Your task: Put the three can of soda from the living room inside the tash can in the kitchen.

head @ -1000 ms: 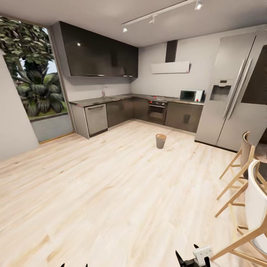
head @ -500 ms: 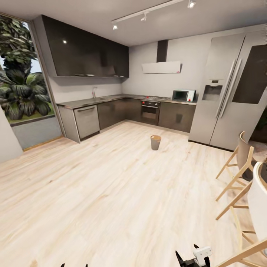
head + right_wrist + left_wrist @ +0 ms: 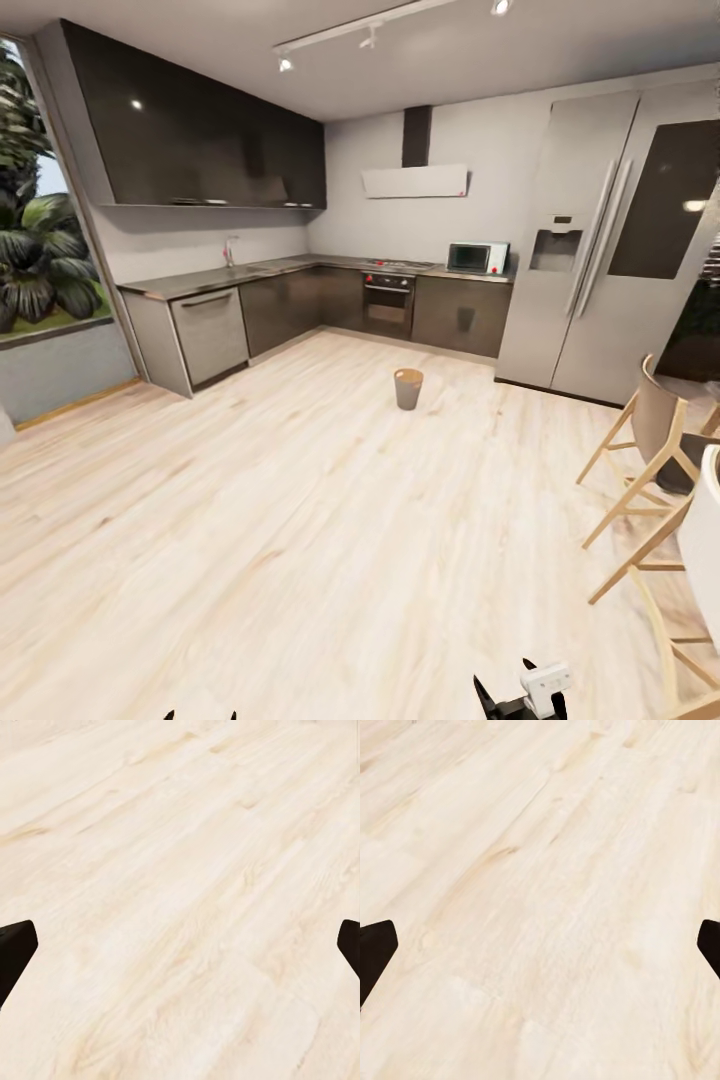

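I am in the kitchen, and the tash can [image 3: 408, 388] stands upright on the light wood floor, far ahead and in front of the dark cabinets. It is small, round and grey-beige with a brown inside. The cans of soda and the living room are out of view. At the head view's lower edge, the black tips of my left gripper [image 3: 200, 716] and my right gripper [image 3: 503, 690] hang low over the floor. Each wrist view has only floor between wide-apart fingers: left gripper [image 3: 540, 952] open, right gripper [image 3: 180, 952] open, both holding nothing.
Dark cabinets with oven and hob [image 3: 388, 295], a pale microwave [image 3: 477, 258] and a large steel fridge [image 3: 600, 250] line the far walls. Wooden bar stools [image 3: 650, 450] stand close on the right. A wide stretch of wood floor [image 3: 300, 520] lies between me and the bin.
The whole head picture has shifted left and the kitchen looks slightly nearer, so the camera has moved. The window has slid towards the left edge. Both grippers keep their place in the picture.
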